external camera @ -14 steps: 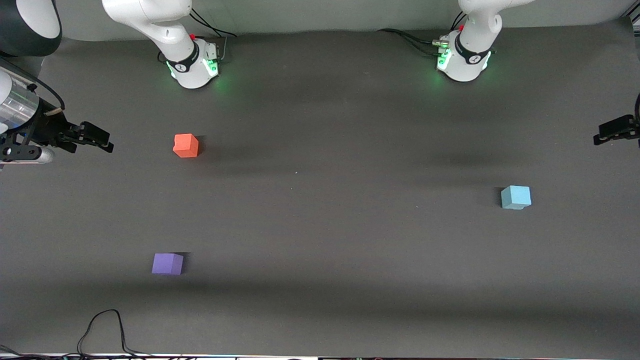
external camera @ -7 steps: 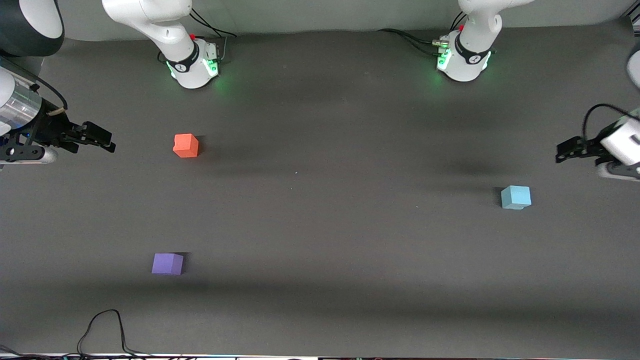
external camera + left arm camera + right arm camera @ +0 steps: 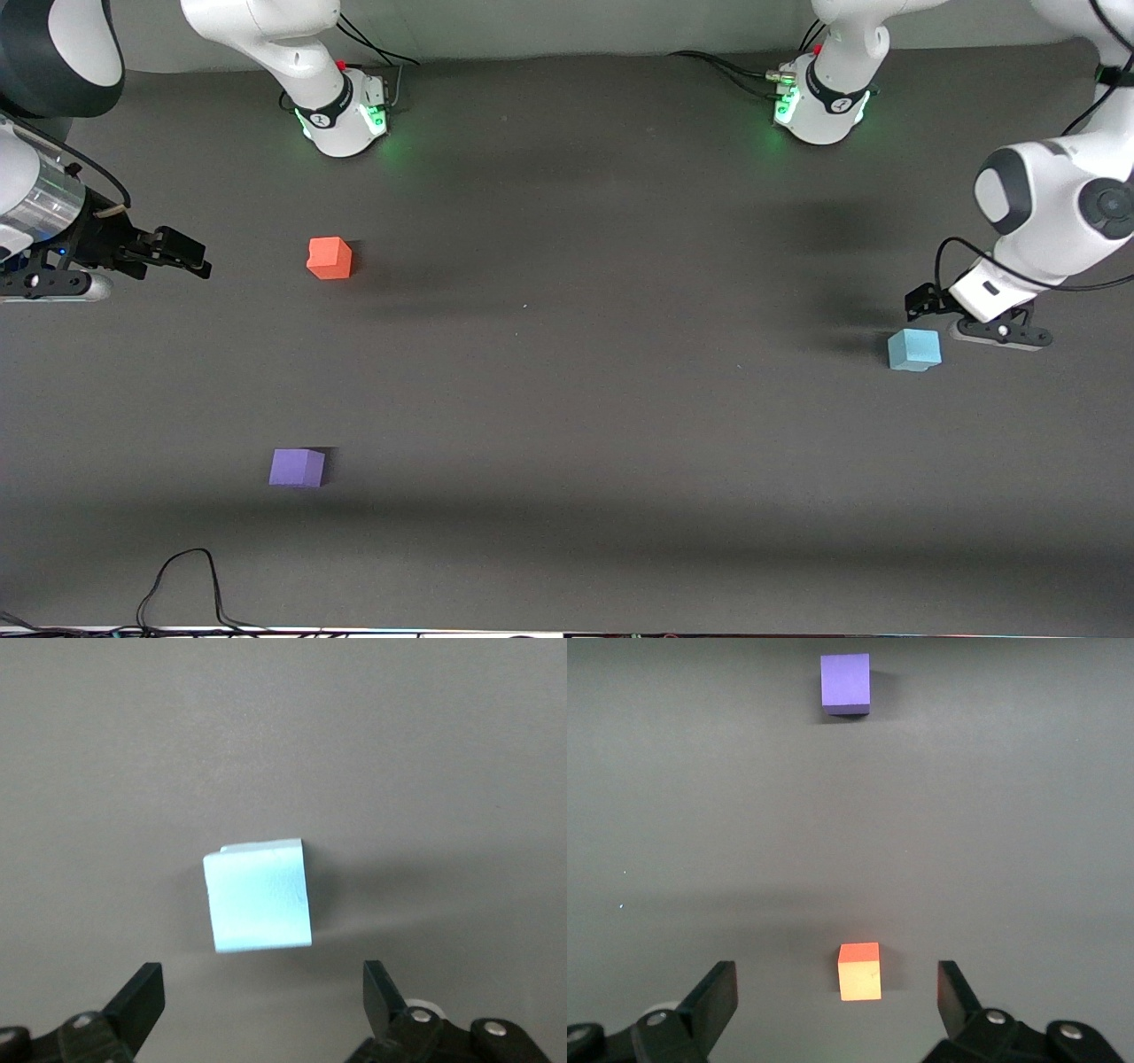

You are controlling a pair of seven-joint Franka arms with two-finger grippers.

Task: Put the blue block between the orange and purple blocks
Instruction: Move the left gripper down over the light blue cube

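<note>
The light blue block sits on the mat toward the left arm's end of the table. My left gripper hangs open above the table beside it; in the left wrist view the blue block lies a little ahead of the open gripper, not between the fingers. The orange block and the purple block sit toward the right arm's end, the purple one nearer the front camera. My right gripper is open and empty, high above the table near the orange block; the purple block shows past it, ahead of this gripper.
The two arm bases stand at the table's back edge. A black cable loops on the mat at the front edge, near the right arm's end. The dark grey mat covers the table.
My left arm has swung in from the table's end and come down beside the blue block. My right gripper has shifted slightly toward the orange block. The blocks have not moved.
</note>
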